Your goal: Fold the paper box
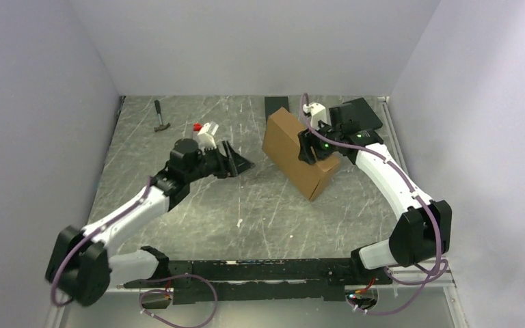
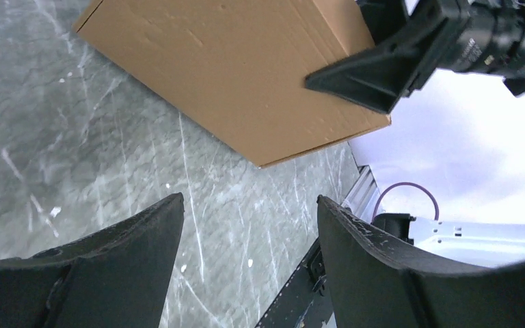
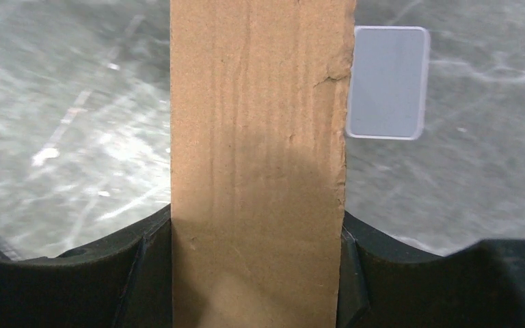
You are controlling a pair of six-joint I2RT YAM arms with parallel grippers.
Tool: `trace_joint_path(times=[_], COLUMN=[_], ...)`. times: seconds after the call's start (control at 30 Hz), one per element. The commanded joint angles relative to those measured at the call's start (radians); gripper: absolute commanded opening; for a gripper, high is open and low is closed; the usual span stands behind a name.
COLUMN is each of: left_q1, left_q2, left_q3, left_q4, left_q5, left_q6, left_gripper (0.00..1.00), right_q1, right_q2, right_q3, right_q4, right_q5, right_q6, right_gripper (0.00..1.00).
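The paper box (image 1: 288,145) is a closed brown cardboard box, tilted up on one edge at the back right of the table. My right gripper (image 1: 307,147) is shut on it from the right side. In the right wrist view both fingers press the two faces of the box (image 3: 260,123), with the gripper (image 3: 258,232) straddling its narrow side. My left gripper (image 1: 243,162) hovers open to the left of the box, apart from it. The left wrist view shows the box (image 2: 239,75) ahead of the open left gripper (image 2: 249,205), with nothing between the fingers.
A small hammer (image 1: 160,117) and a red and white object (image 1: 205,133) lie at the back left. Black slabs (image 1: 277,104) (image 1: 359,113) lie behind the box. A translucent white case (image 3: 387,82) lies on the table beyond the box. Walls close in three sides.
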Motion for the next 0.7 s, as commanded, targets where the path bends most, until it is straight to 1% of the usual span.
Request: trace_joint_path(times=[0.0,0.07,0.13,0.27,0.4,0.47,0.6,0.67], left_q1=[0.002,0.002,0.003,0.003,0.004,0.004,0.005,0.004], left_q2=[-0.191,-0.282,-0.363,-0.505,-0.599,-0.622,-0.618,-0.601], left_q3=[-0.080,-0.120,-0.155,-0.194,-0.217,-0.232,-0.237,-0.228], left_q4=[-0.153,-0.189,-0.229,-0.335,-0.388,-0.390,-0.383,-0.385], left_q5=[-0.092,-0.116,-0.141,-0.189,-0.225,-0.230,-0.227,-0.225], left_q6=[0.073,0.073,0.074,0.093,0.091,0.080,0.074,0.077], left_gripper=[0.76,0.77,0.79,0.86,0.94,0.96,0.96,0.96], right_q1=[-0.038,-0.057,-0.068,-0.074,-0.075,-0.076,-0.076,-0.076], right_q2=[-0.013,0.003,0.020,0.077,0.151,0.183,0.233,0.253], right_q3=[0.068,0.049,0.012,-0.088,-0.163,-0.201,-0.264,-0.289], right_q4=[0.080,0.128,0.226,0.438,0.616,0.714,0.843,0.883], right_q5=[-0.325,-0.426,-0.536,-0.674,-0.737,-0.749,-0.752,-0.740], right_q6=[0.158,0.223,0.328,0.546,0.710,0.770,0.863,0.881], right_gripper=[0.54,0.54,0.54,0.54,0.55,0.55,0.57,0.59])
